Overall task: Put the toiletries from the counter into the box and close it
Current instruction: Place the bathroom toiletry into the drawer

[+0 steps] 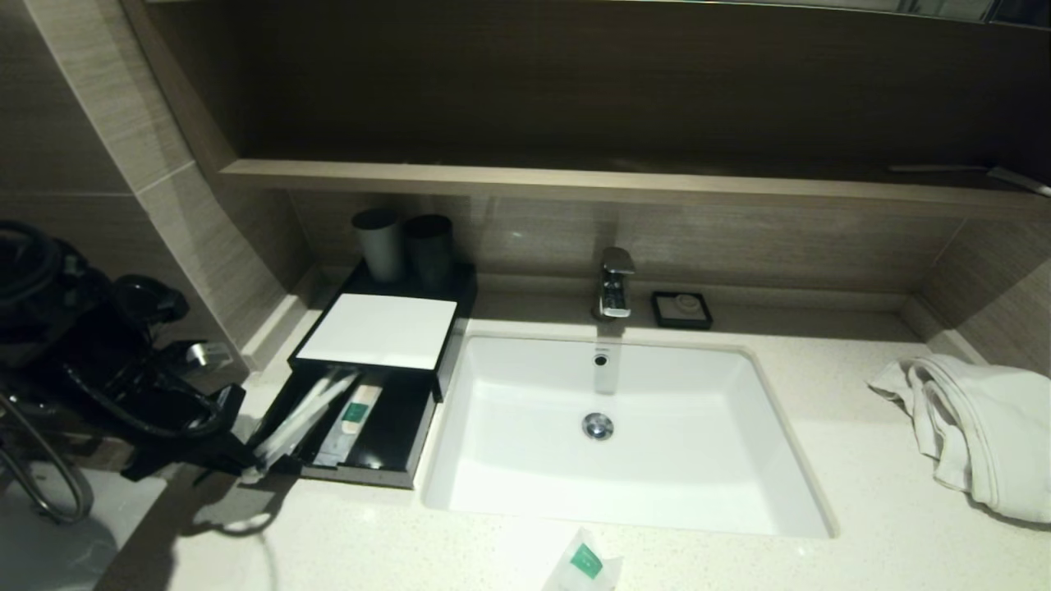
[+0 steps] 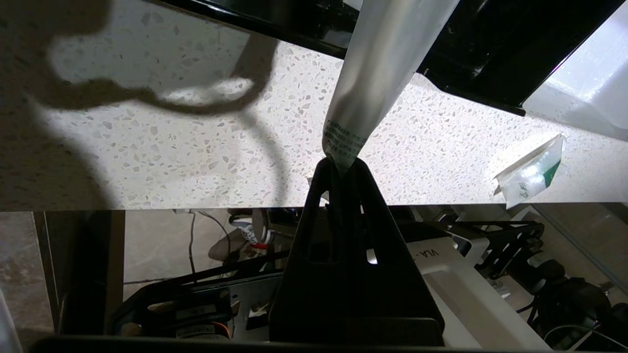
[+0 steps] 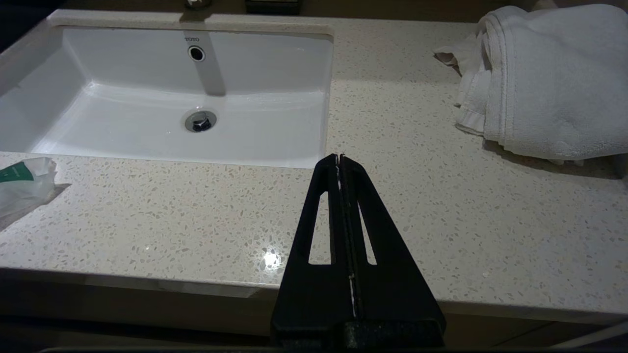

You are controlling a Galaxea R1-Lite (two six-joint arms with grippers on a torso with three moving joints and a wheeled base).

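The black box (image 1: 378, 331) with a white top panel stands left of the sink, its drawer (image 1: 386, 439) pulled out. A short sachet with a green mark (image 1: 355, 414) lies in the drawer. The long toothbrush pack (image 1: 304, 414) lies slanted in the drawer, its near end over the corner. My left gripper (image 1: 246, 468) is shut on that end; in the left wrist view the gripper (image 2: 343, 164) pinches the pack (image 2: 382, 63). One green-marked packet (image 1: 587, 562) lies on the counter (image 1: 369, 542) in front of the sink, also showing in the left wrist view (image 2: 532, 171) and the right wrist view (image 3: 22, 181). My right gripper (image 3: 339, 158) is shut and empty above the counter's front edge.
A white sink (image 1: 722, 460) with a faucet (image 1: 614, 283) fills the middle. Two dark cups (image 1: 402, 242) stand behind the box. A small black soap dish (image 1: 681, 309) sits by the faucet. A white towel (image 1: 977, 435) lies at the right. A wooden shelf (image 1: 575, 180) runs above.
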